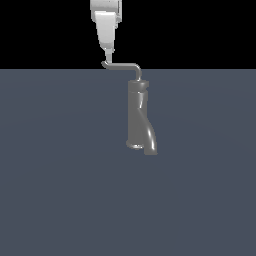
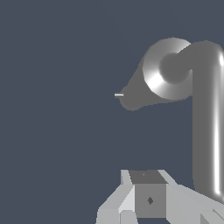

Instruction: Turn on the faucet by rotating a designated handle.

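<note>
Grey handle (image 1: 122, 65) tip on faucet (image 1: 139, 116) meets my tool (image 1: 107, 56); finger spread unclear. Contact step. Next: sideways push, swing rod round body.

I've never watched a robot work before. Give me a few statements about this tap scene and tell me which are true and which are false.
1. The gripper is right by the hooked tip of the handle. True.
2. The gripper is clamped round the thick spout. False: it is up at the thin handle, well away from the spout.
3. The handle's long part runs level from the top of the faucet toward the exterior view's left. True.
4. The faucet lies on its side. False: its body stands upright on the grey floor.
5. Water is running from the spout. False: none shows.
</note>
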### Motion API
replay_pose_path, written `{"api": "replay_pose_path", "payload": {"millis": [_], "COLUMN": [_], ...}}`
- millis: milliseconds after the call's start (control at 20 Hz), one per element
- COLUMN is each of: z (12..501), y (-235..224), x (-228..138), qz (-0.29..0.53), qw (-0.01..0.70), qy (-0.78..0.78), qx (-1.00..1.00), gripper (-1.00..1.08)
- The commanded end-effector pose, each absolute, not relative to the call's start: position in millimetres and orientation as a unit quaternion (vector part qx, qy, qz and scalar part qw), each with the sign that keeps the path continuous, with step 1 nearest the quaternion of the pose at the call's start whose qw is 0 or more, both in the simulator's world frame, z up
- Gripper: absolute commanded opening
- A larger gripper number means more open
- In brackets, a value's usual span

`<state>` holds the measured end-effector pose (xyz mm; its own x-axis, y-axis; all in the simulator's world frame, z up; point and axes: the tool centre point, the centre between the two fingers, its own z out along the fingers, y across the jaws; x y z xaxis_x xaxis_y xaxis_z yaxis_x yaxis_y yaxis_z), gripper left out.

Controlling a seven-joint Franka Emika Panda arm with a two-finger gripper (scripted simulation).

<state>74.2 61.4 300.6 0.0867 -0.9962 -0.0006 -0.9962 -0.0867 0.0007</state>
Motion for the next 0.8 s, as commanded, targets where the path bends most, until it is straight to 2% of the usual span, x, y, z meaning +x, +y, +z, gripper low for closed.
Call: {"api": "replay_pose_path", "payload": {"millis": [0,750], "z": [300.6,300.4], "y": [61.3,60.6], "x": [74.6,37.8], "qz": [0.000,0.000], "qw": [0.000,0.000], "qy": [-0.676,-0.676], "qx": [0.737,0.737], "gripper": [-1.00,-1.00]}}
